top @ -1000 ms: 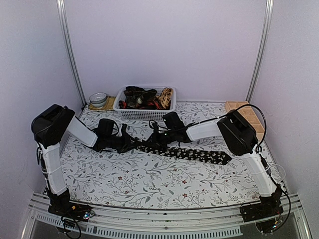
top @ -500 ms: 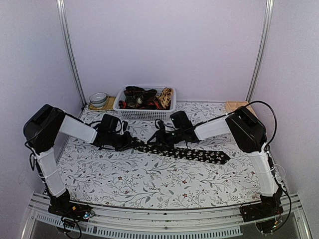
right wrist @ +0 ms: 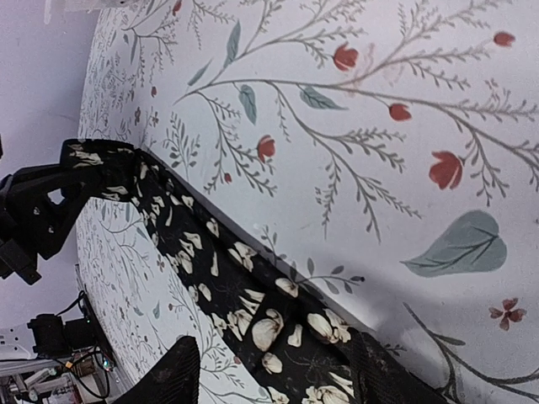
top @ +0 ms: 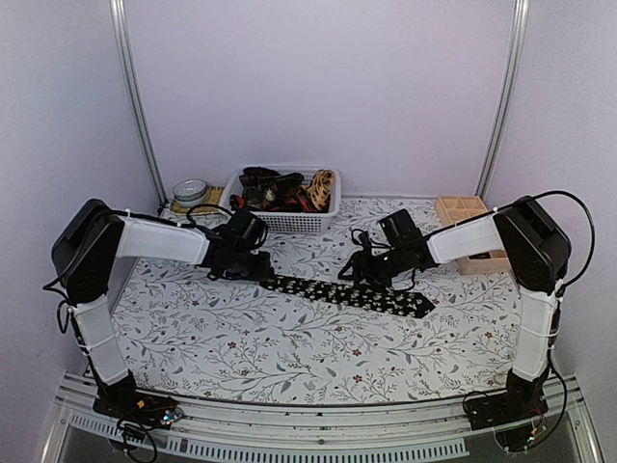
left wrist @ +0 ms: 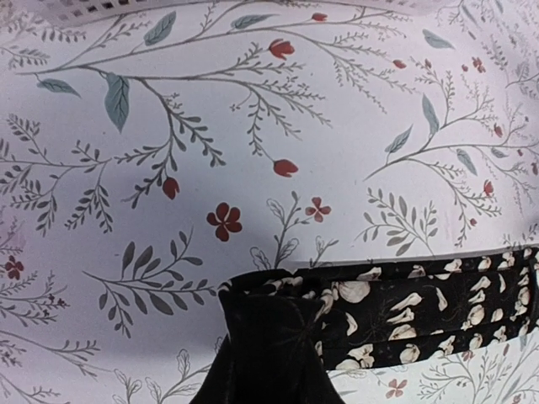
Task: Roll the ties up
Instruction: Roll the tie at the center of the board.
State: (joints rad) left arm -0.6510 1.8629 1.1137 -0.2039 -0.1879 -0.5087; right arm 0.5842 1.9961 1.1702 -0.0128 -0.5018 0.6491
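A black tie (top: 337, 292) with pale flower specks lies stretched flat across the floral tablecloth. My left gripper (top: 260, 274) is shut on its narrow left end; the left wrist view shows the dark fingers (left wrist: 271, 337) pinching that end of the tie (left wrist: 421, 307). My right gripper (top: 366, 274) stands open over the tie's middle. In the right wrist view its fingertips (right wrist: 173, 374) straddle the tie (right wrist: 244, 290) without gripping it, and the left gripper (right wrist: 38, 210) shows at the far end. More ties (top: 275, 188) lie in the basket.
A white basket (top: 231, 206) stands at the back centre. A stack of bowls sits on a mat to its left. A wooden compartment box (top: 461, 206) stands at the back right, behind the right arm.
My right gripper has opened and slid right along the tie. The left gripper has turned and risen slightly, carrying the tie's narrow end with it.
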